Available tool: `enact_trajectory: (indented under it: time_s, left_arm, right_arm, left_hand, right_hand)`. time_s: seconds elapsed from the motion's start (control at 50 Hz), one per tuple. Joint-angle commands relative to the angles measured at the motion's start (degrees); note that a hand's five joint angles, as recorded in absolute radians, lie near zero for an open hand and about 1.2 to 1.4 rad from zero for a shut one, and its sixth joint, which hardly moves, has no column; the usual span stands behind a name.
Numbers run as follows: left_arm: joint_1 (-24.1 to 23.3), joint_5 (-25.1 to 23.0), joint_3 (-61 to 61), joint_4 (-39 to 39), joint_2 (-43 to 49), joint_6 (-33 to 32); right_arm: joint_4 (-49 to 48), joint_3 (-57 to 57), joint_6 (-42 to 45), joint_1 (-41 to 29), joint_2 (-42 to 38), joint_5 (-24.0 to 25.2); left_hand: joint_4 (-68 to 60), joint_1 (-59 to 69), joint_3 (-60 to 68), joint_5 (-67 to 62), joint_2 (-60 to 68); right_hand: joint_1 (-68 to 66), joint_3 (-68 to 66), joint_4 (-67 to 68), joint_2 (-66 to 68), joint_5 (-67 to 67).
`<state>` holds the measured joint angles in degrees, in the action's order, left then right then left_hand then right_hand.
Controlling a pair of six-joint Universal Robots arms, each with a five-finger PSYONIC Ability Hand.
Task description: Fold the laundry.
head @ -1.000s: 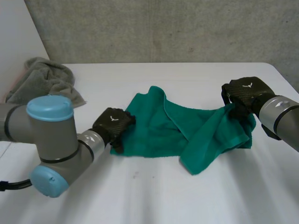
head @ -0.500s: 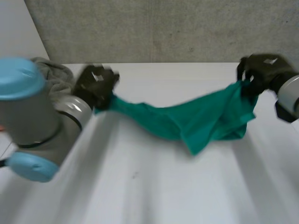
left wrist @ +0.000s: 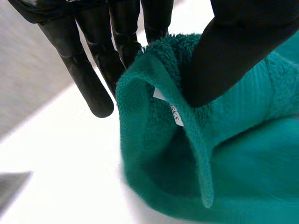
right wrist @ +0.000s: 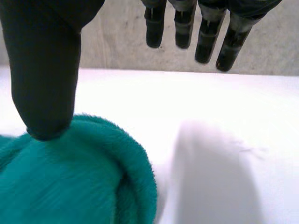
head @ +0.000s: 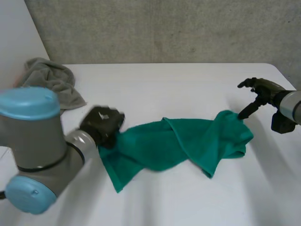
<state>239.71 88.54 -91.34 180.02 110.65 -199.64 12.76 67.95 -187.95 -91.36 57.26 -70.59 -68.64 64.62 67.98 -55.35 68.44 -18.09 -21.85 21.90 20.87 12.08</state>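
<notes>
A green towel (head: 188, 143) lies twisted and bunched across the middle of the white table (head: 155, 89). My left hand (head: 101, 125) is at the towel's left end; in the left wrist view its thumb (left wrist: 233, 51) pinches the towel's labelled edge (left wrist: 163, 102) against its fingers (left wrist: 126, 42). My right hand (head: 258, 92) hovers just above the towel's right end with fingers spread. In the right wrist view its thumb (right wrist: 44, 70) is at the top of the towel (right wrist: 70, 177), while its fingers (right wrist: 205, 28) stay straight and apart from the cloth.
A crumpled grey towel (head: 51, 82) lies at the table's far left corner. A concrete wall (head: 164, 28) rises behind the table. Bare tabletop lies in front of the green towel and beyond it.
The towel, stretched in the air between both hands, has come down onto the table. My right hand let go of its end and opened. My left hand moved nearer with its end.
</notes>
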Motion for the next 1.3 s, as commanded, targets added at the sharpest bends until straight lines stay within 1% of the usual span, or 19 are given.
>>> enact_trajectory:
  time_s: [0.02, 0.06, 0.18, 0.28, 0.32, 0.34, 0.36, 0.42, 0.48, 0.5, 0.58, 0.66, 0.78, 0.84, 0.88, 0.98, 1.1, 1.24, 1.3]
  left_arm:
    - [-3.7, 0.0, -3.7, -2.9, -2.4, 0.7]
    - [-3.9, 0.0, -5.7, -2.9, -6.1, 1.6]
    - [-5.1, -0.1, -10.9, -3.4, -11.6, 2.9]
    - [-10.2, -0.1, -14.4, -4.4, -13.3, 2.9]
    - [-11.5, -0.1, -14.7, -5.6, -13.2, 3.0]
    - [-12.2, -0.2, -14.5, -6.7, -13.2, 3.0]
    - [-12.4, -0.5, -14.2, -7.2, -13.2, 3.1]
    - [-11.7, -0.5, -12.7, -7.6, -13.4, 3.1]
    - [-9.9, -0.2, -11.1, -7.5, -13.7, 3.2]
    - [-7.4, -0.3, -9.8, -7.4, -14.0, 3.3]
    - [-2.2, -0.3, -7.0, -6.5, -14.7, 3.4]
    - [1.6, -0.3, -4.7, -2.8, -14.5, 4.2]
    - [4.3, -0.6, -2.8, 1.4, -13.5, 6.0]
    - [4.6, -1.4, -1.8, 2.0, -11.0, 6.3]
    - [4.6, -2.5, -0.8, 2.0, -9.1, 6.4]
    - [4.5, -4.9, 1.1, 2.1, -5.6, 6.5]
    - [4.1, -6.5, 4.8, 2.3, -0.5, 7.2]
    - [4.1, -10.1, 10.5, 2.2, 6.0, 12.6]
    - [4.0, -13.0, 12.1, 1.9, 8.0, 15.3]
  right_arm:
    - [2.4, -2.4, 18.4, -5.2, 2.9, -10.4]
    - [2.0, -0.5, 21.0, -7.3, 5.7, -11.6]
    - [1.8, 8.5, 21.4, -12.0, 15.7, -11.4]
    - [1.6, 15.8, 21.4, -18.0, 17.8, -11.6]
    - [1.5, 17.8, 21.3, -19.8, 17.9, -11.6]
    - [0.9, 19.9, 21.3, -21.5, 17.8, -11.8]
    - [0.3, 20.8, 21.3, -21.9, 17.7, -11.9]
    - [-4.8, 25.0, 21.3, -23.7, 17.4, -11.9]
    - [-9.8, 27.7, 21.7, -24.6, 17.0, -12.3]
    - [-12.6, 28.6, 21.8, -25.2, 16.2, -12.9]
    - [-15.8, 29.2, 22.3, -26.1, 12.6, -14.8]
    - [-17.0, 29.0, 22.7, -26.3, 10.1, -17.6]
    - [-22.9, 28.5, 26.4, -26.9, 6.5, -21.0]
    - [-24.6, 28.3, 29.1, -26.7, 5.1, -22.2]
    - [-25.2, 28.1, 29.7, -26.5, 5.3, -22.7]
    - [-25.3, 27.0, 30.0, -26.1, 7.4, -22.0]
    - [-22.4, 22.7, 31.1, -26.1, 16.8, -21.4]
    - [-4.3, 10.8, 33.7, -25.8, 22.2, -13.0]
    - [-0.3, 7.8, 33.8, -25.8, 23.7, -10.5]
  left_hand:
    - [-10.2, 14.2, 10.9, -13.5, 10.4]
    - [-10.4, 14.4, 11.0, -13.7, 10.6]
    - [-10.5, 14.6, 11.2, -13.8, 10.7]
    - [-9.0, 13.1, 9.7, -12.3, 9.2]
    - [-1.5, 5.5, 2.2, -4.8, 1.7]
    - [12.4, -8.3, -11.7, 9.1, -12.2]
    - [20.7, -16.6, -20.0, 17.4, -20.5]
    - [38.5, -34.5, -37.9, 35.2, -38.3]
    - [45.4, -41.4, -44.8, 42.2, -45.3]
    - [46.3, -42.3, -45.6, 43.0, -46.1]
    - [46.5, -42.5, -45.8, 43.2, -46.3]
    - [46.7, -42.6, -46.0, 43.4, -46.5]
    - [46.3, -42.3, -45.6, 43.0, -46.1]
    - [46.3, -42.3, -45.6, 43.0, -46.1]
    - [46.3, -42.3, -45.6, 43.0, -46.1]
    - [46.5, -42.5, -45.8, 43.2, -46.3]
    - [48.7, -44.7, -48.0, 45.4, -48.5]
    - [48.8, -44.8, -48.2, 45.6, -48.6]
    - [48.8, -44.8, -48.2, 45.6, -48.6]
  right_hand:
    - [8.1, 11.8, -11.9, -10.9, -12.1]
    - [8.1, 11.8, -11.9, -10.9, -12.1]
    - [8.1, 11.8, -11.9, -10.9, -12.1]
    - [8.1, 11.8, -11.9, -10.9, -12.1]
    - [8.1, 11.8, -11.9, -10.9, -12.1]
    - [8.1, 11.8, -11.9, -10.9, -12.1]
    - [8.1, 11.8, -11.9, -10.9, -12.1]
    - [8.1, 11.8, -11.9, -10.9, -12.1]
    - [4.3, 8.1, -8.1, -7.1, -8.3]
    - [2.3, 6.1, -6.1, -5.1, -6.3]
    - [-1.6, 2.2, -2.3, -1.2, -2.4]
    - [-6.1, -2.4, 2.3, 3.3, 2.1]
    - [-14.9, -11.1, 11.0, 12.1, 10.9]
    - [-34.1, -30.4, 30.3, 31.3, 30.1]
    - [-61.8, -58.0, 57.9, 59.0, 57.8]
    - [-61.9, -58.2, 58.1, 59.1, 57.9]
    - [-61.9, -58.2, 58.1, 59.1, 57.9]
    - [-61.9, -58.2, 58.1, 59.1, 57.9]
    - [-61.9, -58.2, 58.1, 59.1, 57.9]
